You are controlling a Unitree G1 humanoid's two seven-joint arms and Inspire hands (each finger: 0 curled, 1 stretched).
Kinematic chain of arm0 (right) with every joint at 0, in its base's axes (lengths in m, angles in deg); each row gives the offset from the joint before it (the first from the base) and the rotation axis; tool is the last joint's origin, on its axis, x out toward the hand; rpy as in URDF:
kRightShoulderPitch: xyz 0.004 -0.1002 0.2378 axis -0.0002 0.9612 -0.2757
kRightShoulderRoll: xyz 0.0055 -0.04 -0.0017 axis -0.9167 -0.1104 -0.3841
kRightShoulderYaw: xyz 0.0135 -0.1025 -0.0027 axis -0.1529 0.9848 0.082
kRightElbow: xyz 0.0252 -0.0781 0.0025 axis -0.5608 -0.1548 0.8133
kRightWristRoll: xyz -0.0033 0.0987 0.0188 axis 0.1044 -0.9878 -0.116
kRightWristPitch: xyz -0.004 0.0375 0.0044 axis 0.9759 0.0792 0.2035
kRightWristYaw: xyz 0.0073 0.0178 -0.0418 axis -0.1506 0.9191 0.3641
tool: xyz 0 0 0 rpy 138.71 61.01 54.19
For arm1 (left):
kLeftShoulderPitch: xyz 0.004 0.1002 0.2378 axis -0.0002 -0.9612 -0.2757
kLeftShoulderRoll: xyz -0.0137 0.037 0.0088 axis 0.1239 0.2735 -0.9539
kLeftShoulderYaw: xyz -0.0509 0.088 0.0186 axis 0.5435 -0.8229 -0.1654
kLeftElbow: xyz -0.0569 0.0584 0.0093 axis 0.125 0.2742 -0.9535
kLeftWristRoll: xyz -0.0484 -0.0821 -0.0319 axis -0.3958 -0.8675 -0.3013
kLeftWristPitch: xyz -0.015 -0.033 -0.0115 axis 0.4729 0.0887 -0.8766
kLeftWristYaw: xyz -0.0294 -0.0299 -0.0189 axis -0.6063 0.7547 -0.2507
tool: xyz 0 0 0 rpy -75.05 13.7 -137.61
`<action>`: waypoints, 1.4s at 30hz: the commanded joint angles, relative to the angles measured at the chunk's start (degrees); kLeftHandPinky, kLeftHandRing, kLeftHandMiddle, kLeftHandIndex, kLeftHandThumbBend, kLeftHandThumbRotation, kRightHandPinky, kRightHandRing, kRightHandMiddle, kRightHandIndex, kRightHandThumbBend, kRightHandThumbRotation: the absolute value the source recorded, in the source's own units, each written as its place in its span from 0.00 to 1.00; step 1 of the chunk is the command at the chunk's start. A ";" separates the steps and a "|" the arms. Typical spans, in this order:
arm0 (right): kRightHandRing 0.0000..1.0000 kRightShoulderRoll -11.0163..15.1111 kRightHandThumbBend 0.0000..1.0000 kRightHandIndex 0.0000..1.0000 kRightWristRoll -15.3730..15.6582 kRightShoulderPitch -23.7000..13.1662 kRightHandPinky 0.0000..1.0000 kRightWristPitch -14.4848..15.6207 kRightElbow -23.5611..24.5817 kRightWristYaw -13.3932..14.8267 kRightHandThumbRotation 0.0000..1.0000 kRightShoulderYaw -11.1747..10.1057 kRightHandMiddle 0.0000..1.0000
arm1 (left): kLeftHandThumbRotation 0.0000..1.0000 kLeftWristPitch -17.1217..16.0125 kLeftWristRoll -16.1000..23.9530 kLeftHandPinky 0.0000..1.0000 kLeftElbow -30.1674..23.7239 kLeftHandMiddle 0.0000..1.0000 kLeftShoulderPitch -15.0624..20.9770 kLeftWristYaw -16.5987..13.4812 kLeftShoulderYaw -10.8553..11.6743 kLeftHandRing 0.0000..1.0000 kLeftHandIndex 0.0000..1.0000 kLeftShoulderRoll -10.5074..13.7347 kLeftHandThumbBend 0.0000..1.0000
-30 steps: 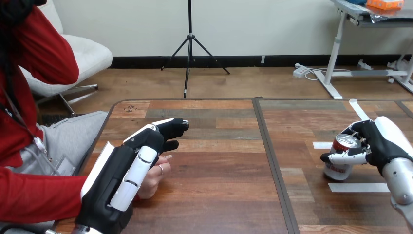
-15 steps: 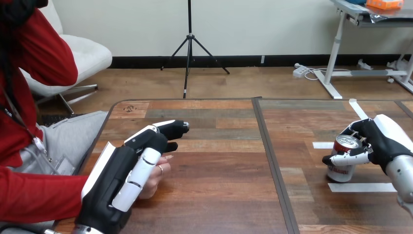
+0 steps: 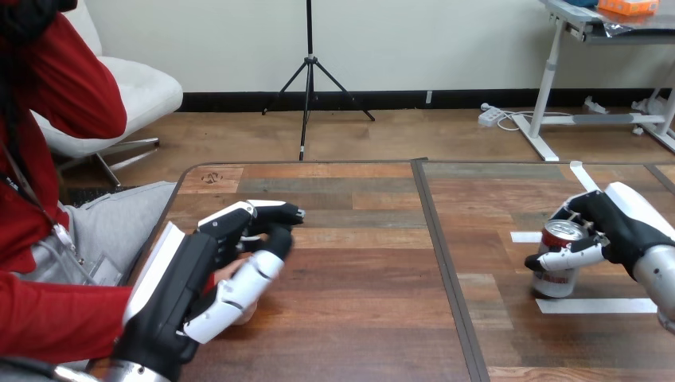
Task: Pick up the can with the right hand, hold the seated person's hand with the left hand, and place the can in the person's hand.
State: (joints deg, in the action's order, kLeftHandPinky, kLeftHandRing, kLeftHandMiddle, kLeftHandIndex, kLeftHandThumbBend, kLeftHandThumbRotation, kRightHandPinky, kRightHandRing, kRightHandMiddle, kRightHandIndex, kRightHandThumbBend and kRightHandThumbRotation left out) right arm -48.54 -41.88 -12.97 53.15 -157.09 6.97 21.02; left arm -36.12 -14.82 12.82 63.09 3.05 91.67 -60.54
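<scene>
Directly ahead, the wooden table [image 3: 358,318] spreads out below me, made of dark mixed planks. At its near left corner my left hand [image 3: 189,277] is held on its side, fingers and thumb in the air above the person's hand [image 3: 225,273]. That hand reaches in from a red sleeve at the left edge, and a small patch of it shows between my thumb and fingers. Well apart, at the table's right side, my right hand [image 3: 617,223] wraps round the can [image 3: 555,274], with the thumb across its front and the fingers behind its top. The can is upright, its base on the table. One white tape strip [image 3: 593,305] lies just beside its base, and a shorter one [image 3: 525,236] lies near its left.
</scene>
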 commanded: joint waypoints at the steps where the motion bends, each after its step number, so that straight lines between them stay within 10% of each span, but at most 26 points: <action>1: 0.37 2.78 0.73 0.49 -0.19 -9.35 0.36 -3.12 6.82 -1.19 0.00 0.11 0.44 | 0.71 -2.48 9.57 0.55 -3.16 0.73 5.03 -3.64 2.83 0.73 0.68 3.96 0.69; 13: 0.37 3.38 0.74 0.49 -0.81 -8.92 0.34 -4.59 10.98 -3.26 0.00 -0.51 0.44 | 0.51 -3.31 23.79 0.53 -2.71 0.73 7.69 -9.04 3.84 0.69 0.69 8.01 0.97; 42: 0.39 2.60 0.73 0.50 -2.05 -7.52 0.35 -3.45 15.05 -3.94 0.00 -1.56 0.46 | 0.28 0.91 34.77 0.52 0.21 0.83 9.75 -10.19 2.01 0.79 0.79 11.10 1.00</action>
State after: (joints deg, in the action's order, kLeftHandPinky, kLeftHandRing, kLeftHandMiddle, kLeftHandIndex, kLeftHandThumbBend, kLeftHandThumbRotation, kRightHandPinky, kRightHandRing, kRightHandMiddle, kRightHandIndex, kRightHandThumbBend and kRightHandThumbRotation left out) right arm -47.36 -42.23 -14.17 50.23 -145.12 2.67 21.13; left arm -36.40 18.37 12.95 69.62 -6.93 94.02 -51.04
